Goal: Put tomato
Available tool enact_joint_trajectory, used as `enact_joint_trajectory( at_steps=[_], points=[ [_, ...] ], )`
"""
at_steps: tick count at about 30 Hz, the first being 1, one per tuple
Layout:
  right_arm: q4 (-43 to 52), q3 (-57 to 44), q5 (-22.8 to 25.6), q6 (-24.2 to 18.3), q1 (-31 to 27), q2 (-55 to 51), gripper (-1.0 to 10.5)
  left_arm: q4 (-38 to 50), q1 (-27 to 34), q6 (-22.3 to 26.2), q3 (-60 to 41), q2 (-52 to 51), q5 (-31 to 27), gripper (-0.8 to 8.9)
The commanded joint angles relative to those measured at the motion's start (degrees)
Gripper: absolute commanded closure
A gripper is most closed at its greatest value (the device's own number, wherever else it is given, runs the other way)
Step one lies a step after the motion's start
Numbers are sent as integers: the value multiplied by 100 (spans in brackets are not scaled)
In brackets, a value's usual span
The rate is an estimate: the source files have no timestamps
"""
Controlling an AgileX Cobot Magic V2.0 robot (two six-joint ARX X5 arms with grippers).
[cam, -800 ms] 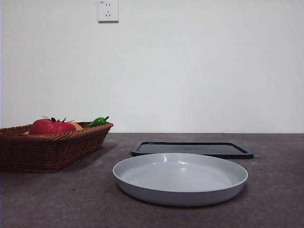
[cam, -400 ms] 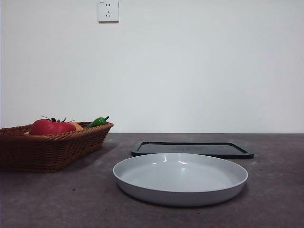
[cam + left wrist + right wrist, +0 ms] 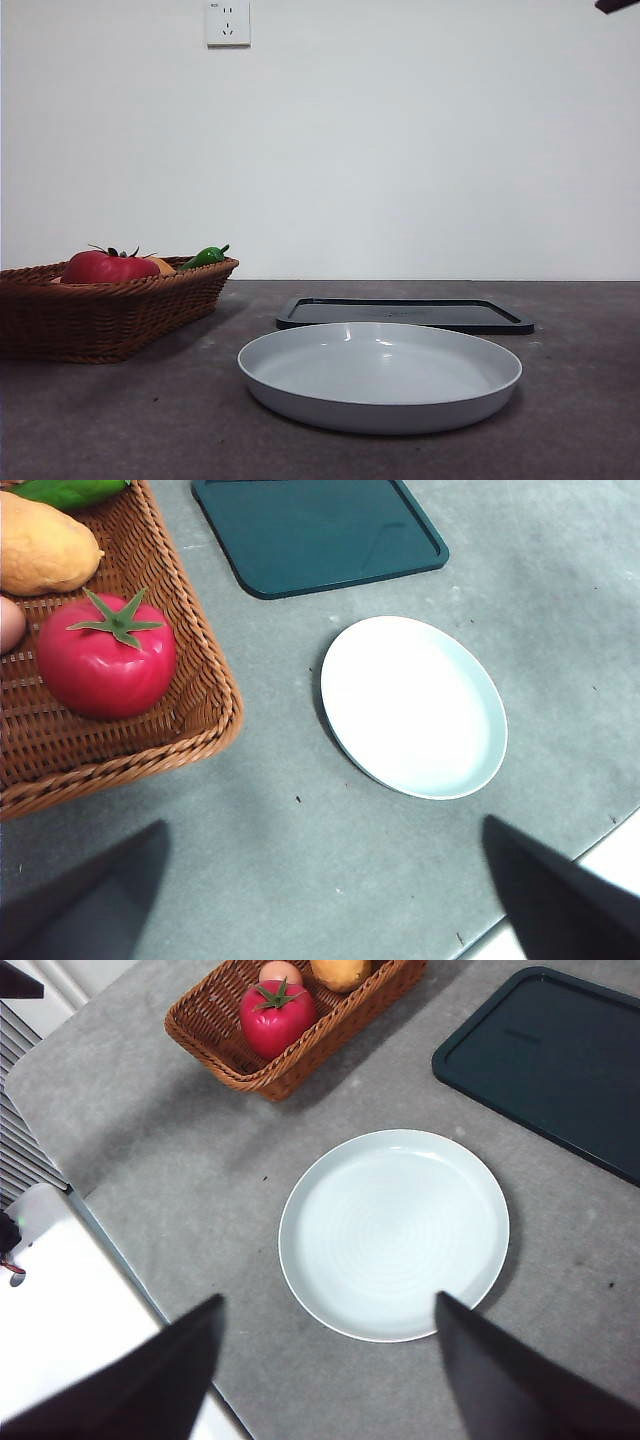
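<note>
The tomato is sitting in the wicker basket over at about 9 o'clock on the table in the front view, well apart from the plate, which takes the near middle. In the basket the tomato lies close to the end wall nearest the plate, stem up, with an orange fruit just beside it and a green pepper poking over the rim at the far end; a bit of something pinkish peeks in next to the tomato too, can't tell what it is. A dark flat tray lies just behind the plate, around 12 to 1 o'clock from it, with nothing on it. The plate is bare as well. The left gripper hangs high over the table with its jaws spread wide and nothing between them, the basket corner and the plate both below it. The right gripper is also up high, jaws wide apart and holding nothing, above the near edge of the plate. In the front view only a small black tip shows at the top corner around 1 o'clock, and there's a wall socket up near 11.
</note>
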Motion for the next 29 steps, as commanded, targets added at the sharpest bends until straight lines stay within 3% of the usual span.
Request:
enact_joint_trajectory(
  at_steps=[1, 13, 20, 29],
  points=[
    [61, 107, -4, -50, 31, 42, 566, 96, -15, 70, 133, 28, 11, 278],
    [197, 107, 15, -50, 31, 42, 566, 905, -15, 74, 133, 492, -378, 282],
    [197, 107, 15, -50, 31, 42, 566, 1947, -15, 184, 136, 1368, -949, 282],
    [192, 107, 15, -48, 31, 42, 566, 2949, -15, 555, 136, 2645, -1250, 283]
  ],
)
